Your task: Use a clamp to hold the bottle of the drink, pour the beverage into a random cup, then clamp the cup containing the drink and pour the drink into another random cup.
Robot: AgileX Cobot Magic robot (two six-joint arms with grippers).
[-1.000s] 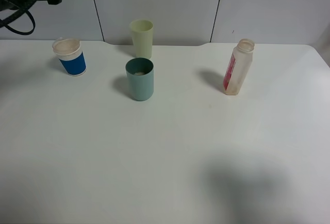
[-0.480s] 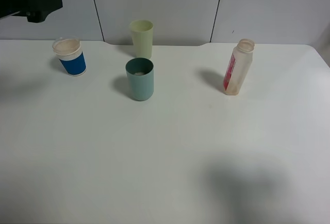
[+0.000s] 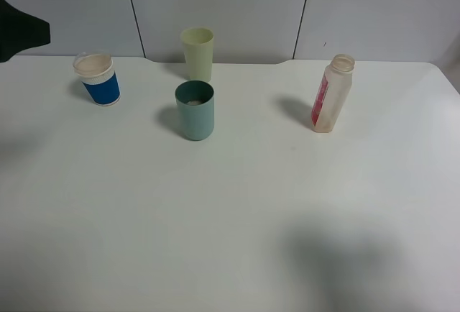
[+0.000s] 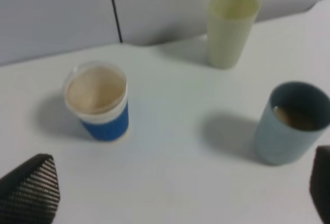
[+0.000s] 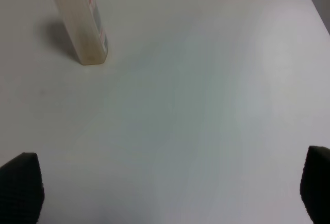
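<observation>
From my remote station I see a white table (image 3: 237, 211) carrying four vessels, all upright and none touching another. The small translucent pale-peach plastic bottle with the pink-red label (image 3: 330, 94) stands uncapped on the right side of the table, well apart from the cups. The short cup with a blue lower body and white upper band (image 3: 97, 79) stands at the far left; the left wrist view shows tan inside it (image 4: 98, 101). The plain teal tumbler (image 3: 195, 110) stands near the middle-left, and a small pale patch is visible at its bottom. The pale yellow-green tumbler (image 3: 197, 53) stands just behind the teal one, near the grey back panels (image 3: 237, 10). The left gripper (image 4: 170, 193) is released: its two dark fingertips (image 4: 31, 190) sit far apart at the edges of the left wrist view, holding nothing, with the blue-and-white cup and the teal tumbler (image 4: 290, 123) ahead of them. The right gripper (image 5: 167, 188) is likewise released and empty, its fingertips (image 5: 20, 185) spread wide over bare table, with the bottle (image 5: 80, 20) beyond them. In the overhead view only a dark part of the left arm (image 3: 21, 35) shows at the left edge.
</observation>
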